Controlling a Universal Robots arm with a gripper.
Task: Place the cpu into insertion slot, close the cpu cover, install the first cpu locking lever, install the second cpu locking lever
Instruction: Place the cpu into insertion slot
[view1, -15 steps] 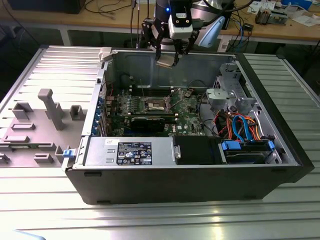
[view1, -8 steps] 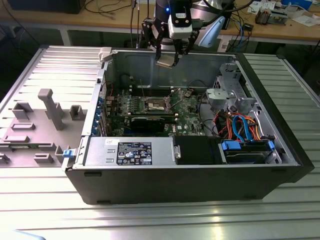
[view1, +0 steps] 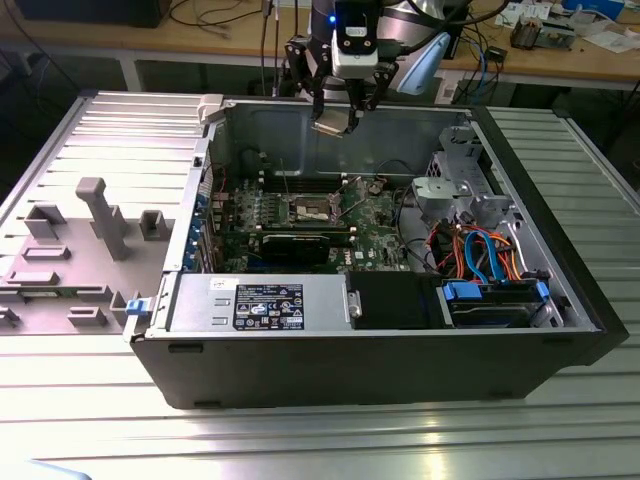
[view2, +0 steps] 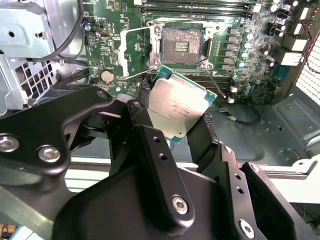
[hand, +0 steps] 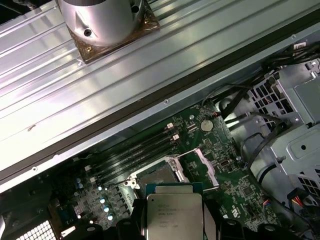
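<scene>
The cpu (view2: 180, 107), a thin flat square with a dull silvery top and green edge, sits tilted between the two black fingers (view2: 152, 145) of the gripper (view2: 172, 120), which are closed on its opposite edges. It hangs above the green board (view2: 95, 47), apart from the insertion slot (view2: 181, 47), whose dark centre lies bare, the cpu cover (view2: 136, 52) open beside it.

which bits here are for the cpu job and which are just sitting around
Job: cpu, held in the gripper; insertion slot, uncovered; cpu cover, swung open.
Lying about: power supply, graphics card, coloured cables, coin battery.
</scene>
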